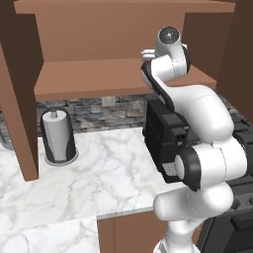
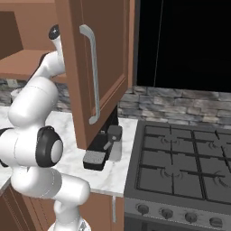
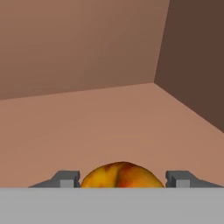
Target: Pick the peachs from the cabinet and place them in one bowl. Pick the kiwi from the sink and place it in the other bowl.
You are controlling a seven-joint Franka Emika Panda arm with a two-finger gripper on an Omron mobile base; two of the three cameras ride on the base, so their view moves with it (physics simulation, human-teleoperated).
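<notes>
Peach (image 3: 119, 175) sitting low on the cabinet shelf (image 3: 109, 127), right between the two grey fingertips (image 3: 65, 179). Gripper (image 3: 122, 179) spread about as wide as the fruit, one tip just off each side; can't tell if actually touching or gripping yet. Plain brown back wall and a darker side wall meeting in the corner behind. From the left base view, arm (image 1: 197, 128) reaching up into the open cabinet (image 1: 113, 74). Below on the marble counter (image 1: 99, 173): paper towel holder (image 1: 58, 136), black coffee machine (image 1: 163, 138). Stove (image 2: 180, 162) off to the side past the open door (image 2: 97, 67).
</notes>
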